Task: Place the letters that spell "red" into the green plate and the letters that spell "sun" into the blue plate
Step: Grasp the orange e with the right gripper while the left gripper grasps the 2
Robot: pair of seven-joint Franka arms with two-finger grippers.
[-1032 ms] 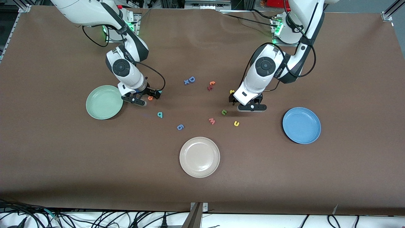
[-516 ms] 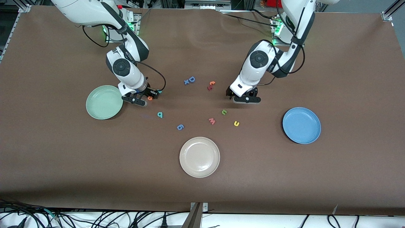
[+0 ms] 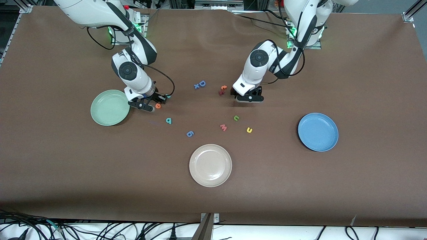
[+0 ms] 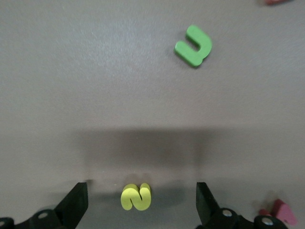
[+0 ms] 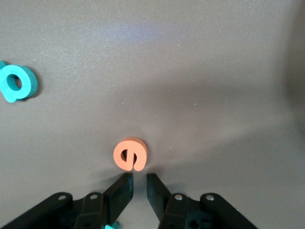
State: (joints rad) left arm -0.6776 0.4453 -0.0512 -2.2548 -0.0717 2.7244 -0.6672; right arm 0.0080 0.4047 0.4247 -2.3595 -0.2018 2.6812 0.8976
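Observation:
My right gripper is low over the table beside the green plate, shut with nothing between its fingertips. The orange "e" lies just ahead of the right gripper, apart from it. The teal "d" lies nearer the camera. My left gripper is open, straddling the yellow "s" without touching it; in the front view it hides that letter. The green "n" and yellow "u" lie nearer the camera. The blue plate sits toward the left arm's end.
A cream plate sits nearest the camera. A pink "w", a blue "g", a blue "D" and red-orange letters are scattered mid-table. A teal bit shows by the right gripper's body.
The right gripper's fingers have shut, and the orange "e" now lies just past their tips. The left arm swung away from the camera and toward the right arm's end, over the yellow "s".

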